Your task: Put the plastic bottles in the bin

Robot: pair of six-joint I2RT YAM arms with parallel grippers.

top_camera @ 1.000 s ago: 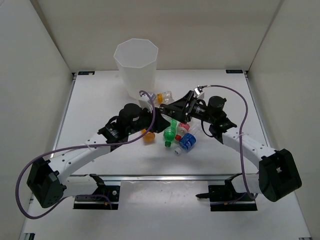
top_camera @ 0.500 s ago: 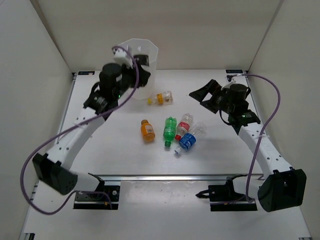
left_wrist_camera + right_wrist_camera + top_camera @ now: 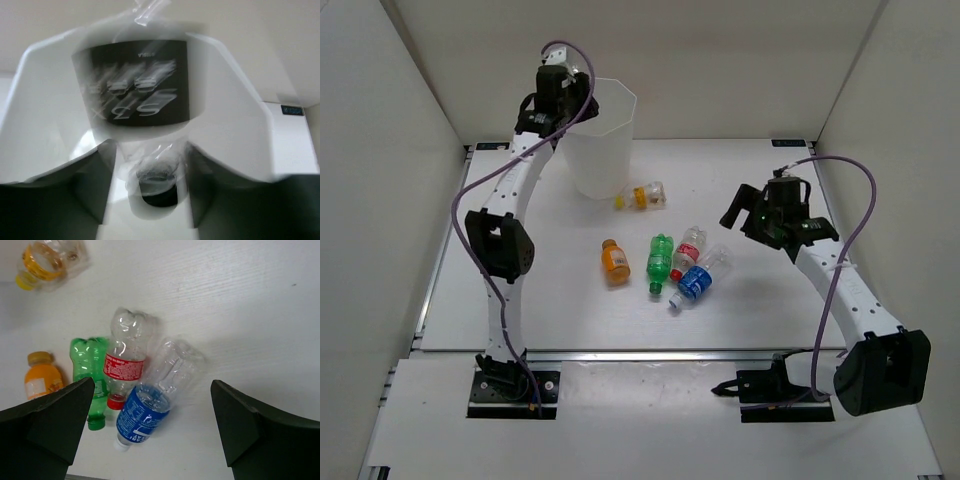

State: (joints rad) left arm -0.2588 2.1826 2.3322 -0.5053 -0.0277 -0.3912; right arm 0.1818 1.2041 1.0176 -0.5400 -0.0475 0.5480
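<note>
Black-label bottle at the bin

We find the left gripper [image 3: 150, 150] releasing the black-label bottle [image 3: 134, 82] into the bin [image 3: 601, 150]; right gripper [image 3: 150, 430] open over five bottles lying beside the bin.

A white table [image 3: 520, 300] fills the middle of the overhead view, its surface matte and faintly scuffed. Plain off-white walls close it in: a back wall [image 3: 720, 60] beyond the table's far edge, and slanting side panels [image 3: 380, 200] to the left and right of the table. A metal rail [image 3: 660, 355] runs along the table's near edge. The light is even and soft, with faint shadows on the table.
</note>
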